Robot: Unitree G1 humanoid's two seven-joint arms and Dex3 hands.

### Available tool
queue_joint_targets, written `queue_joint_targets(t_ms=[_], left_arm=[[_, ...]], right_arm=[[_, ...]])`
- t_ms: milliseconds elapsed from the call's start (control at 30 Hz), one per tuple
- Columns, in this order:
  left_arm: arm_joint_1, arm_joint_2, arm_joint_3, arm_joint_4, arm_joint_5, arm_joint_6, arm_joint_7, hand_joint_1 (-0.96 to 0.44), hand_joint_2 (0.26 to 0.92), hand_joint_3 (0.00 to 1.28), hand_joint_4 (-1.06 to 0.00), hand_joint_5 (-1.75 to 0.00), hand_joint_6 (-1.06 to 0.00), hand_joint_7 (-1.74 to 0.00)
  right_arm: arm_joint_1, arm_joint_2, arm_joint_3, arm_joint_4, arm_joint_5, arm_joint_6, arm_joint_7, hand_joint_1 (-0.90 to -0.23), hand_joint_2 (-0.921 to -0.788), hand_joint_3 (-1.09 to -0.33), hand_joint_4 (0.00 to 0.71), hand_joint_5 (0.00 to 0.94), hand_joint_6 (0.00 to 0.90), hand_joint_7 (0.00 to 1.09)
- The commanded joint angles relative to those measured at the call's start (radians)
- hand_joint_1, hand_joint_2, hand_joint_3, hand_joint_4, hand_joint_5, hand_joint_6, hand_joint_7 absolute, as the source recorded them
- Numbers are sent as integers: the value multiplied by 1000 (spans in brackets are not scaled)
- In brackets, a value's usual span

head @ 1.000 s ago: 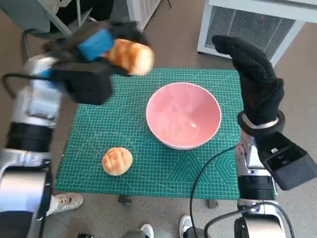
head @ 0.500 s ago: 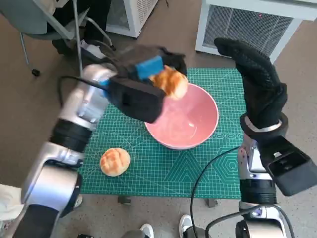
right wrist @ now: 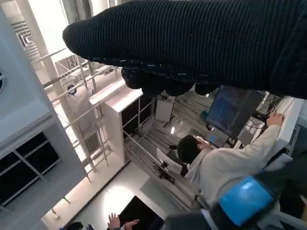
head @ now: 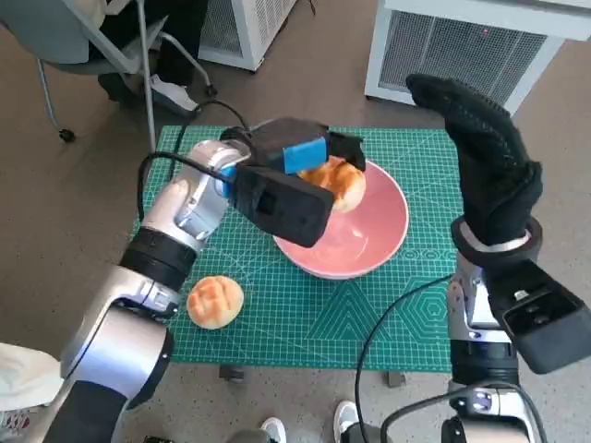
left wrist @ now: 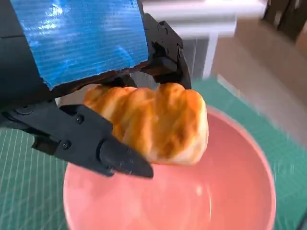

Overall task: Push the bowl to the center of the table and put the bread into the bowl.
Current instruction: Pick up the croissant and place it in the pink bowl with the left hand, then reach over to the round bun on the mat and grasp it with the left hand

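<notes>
A green cutting mat (head: 305, 314) is covering the small table, which is standing on a brown floor with a pale slatted cabinet (head: 462, 46) showing at about one o'clock and a chair leg (head: 146, 83) at eleven. A person in a pale top (right wrist: 225, 163) is sitting at a screen in the right wrist view.

The pink bowl (head: 379, 249) is sitting near the middle of the mat, so the pushing part of the task looks finished. The left hand (head: 295, 171) is reaching in from the eight o'clock side and hanging over the bowl's ten o'clock rim, gripping a golden bread roll (head: 337, 182) between its black fingers (left wrist: 105, 148). The left wrist view is showing the roll (left wrist: 158, 122) clamped from both sides and hanging above the bowl's bare pink inside (left wrist: 201, 201), not touching it. It is probably being held there so that it falls straight into the hollow once the grip loosens.

A second round bun (head: 215, 301) is lying on the mat at about seven o'clock from the bowl, well apart from it, likely waiting its turn.

The right hand (head: 485, 157) is standing upright at the bowl's three o'clock side, just off the mat's edge, holding nothing. Its gloved fingers are curled forward and close together, perhaps kept clear so as not to knock the bowl.

The next move, in my judgement, is simply releasing the roll.
</notes>
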Motion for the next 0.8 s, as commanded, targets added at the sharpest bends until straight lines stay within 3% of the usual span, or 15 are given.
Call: queue_joint_targets(t_ms=[33, 400, 800], left_arm=[[17, 5, -14, -31, 4, 52, -75, -288, 876, 4, -24, -11, -190, -24], [105, 90, 57, -304, -56, 109, -163, -378, 852, 0, 1, 1, -127, -3], [316, 280, 258, -741, -238, 130, -235, -319, 853, 1, -92, -27, -243, -53]], right_arm=[[28, -4, 1, -10, -11, 15, -12, -594, -921, -852, 14, 457, -1, 656], [33, 0, 6, -17, -20, 23, -21, -587, -921, -856, -1, 485, -1, 655], [40, -2, 13, -30, -17, 33, -20, -588, -921, -849, -1, 478, -1, 645]])
